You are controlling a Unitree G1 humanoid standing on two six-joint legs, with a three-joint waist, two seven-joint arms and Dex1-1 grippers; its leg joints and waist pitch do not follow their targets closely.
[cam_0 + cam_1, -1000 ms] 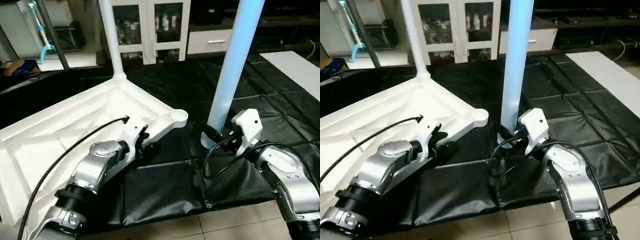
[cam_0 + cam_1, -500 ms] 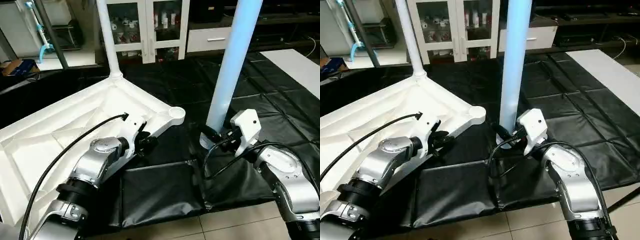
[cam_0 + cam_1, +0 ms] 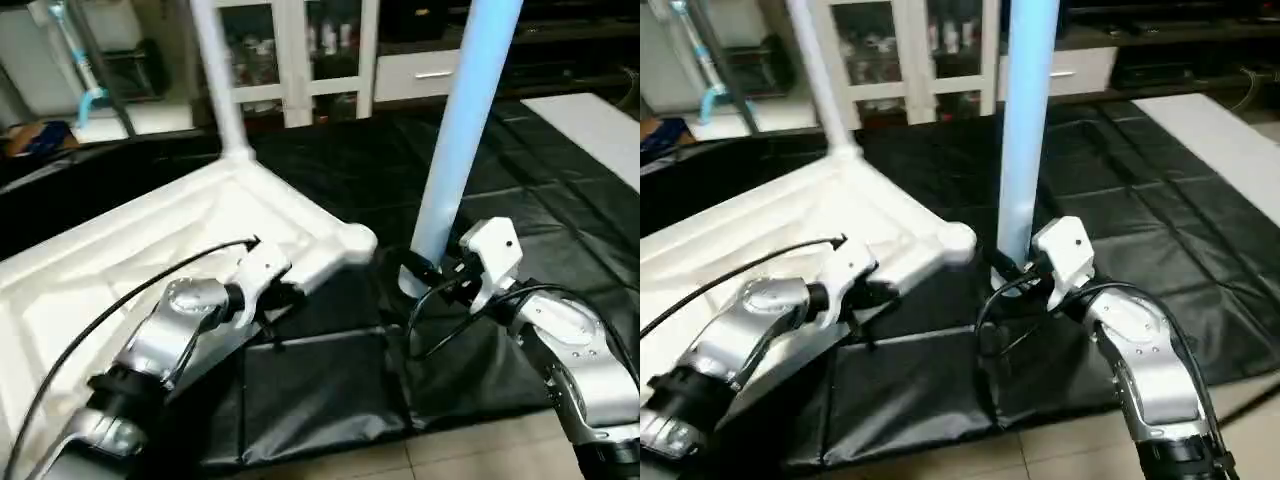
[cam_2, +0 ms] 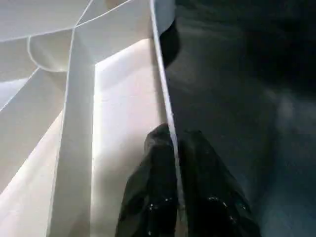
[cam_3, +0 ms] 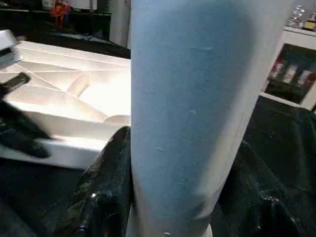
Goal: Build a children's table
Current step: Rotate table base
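The upturned white tabletop (image 3: pixel 150 240) lies ribs-up on the black mat (image 3: pixel 560 200), 1 leg (image 3: pixel 217 70) upright in its far corner. The left gripper (image 4: pixel 175 163) pinches the tabletop's rim. The right gripper (image 3: pixel 425 275) clasps a second, upright leg (image 3: pixel 460 130) near its base.

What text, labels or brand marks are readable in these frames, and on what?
No text can be read anywhere.
Bottles in the white cabinet: their labels are too small and blurred to read.
Tabletop, standing leg and both end effectors: no print visible on them.
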